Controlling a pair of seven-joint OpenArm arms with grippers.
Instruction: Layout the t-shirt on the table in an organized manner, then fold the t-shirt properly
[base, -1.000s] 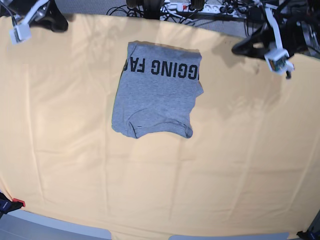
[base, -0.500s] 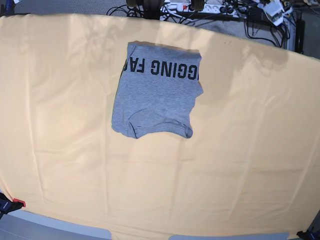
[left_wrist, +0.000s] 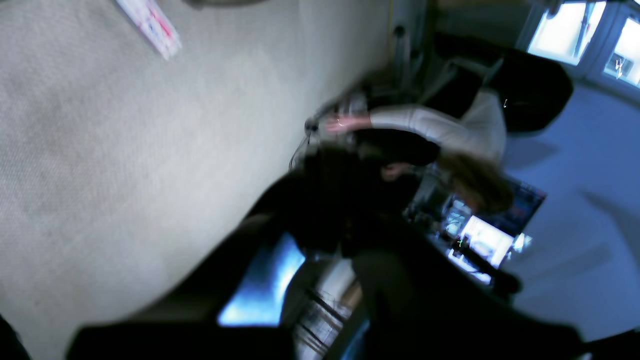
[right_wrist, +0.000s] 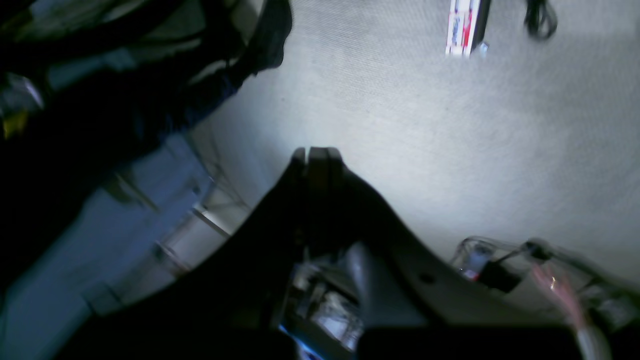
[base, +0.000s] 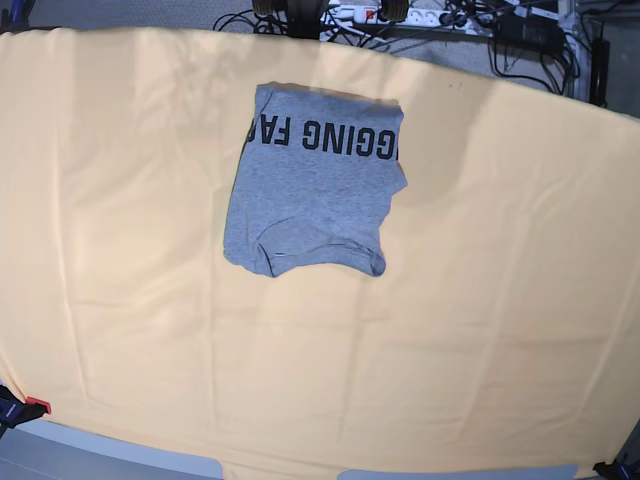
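Grey t-shirt (base: 313, 195) folded compact on table (base: 480, 330), long axis front-to-back. Right gripper (right_wrist: 316, 152) clenched, empty; left gripper blurred, likewise clenched. Shirt far below both, neither arm nearer.

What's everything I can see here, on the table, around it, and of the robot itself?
Heather-grey short-sleeved cotton t-shirt: one, grey with black block lettering, folded, on the table's far middle.
Table under a pale orange-peach cloth: one, fills the base view.
Black cables and white power strip: a tangle, on the floor beyond the far edge.
Red clip: one, near-left table corner.
Person in a white top: one, blurred, left wrist view.
Right gripper: one, black, shut, over grey carpet.
Left gripper: out of sharp view, shut.
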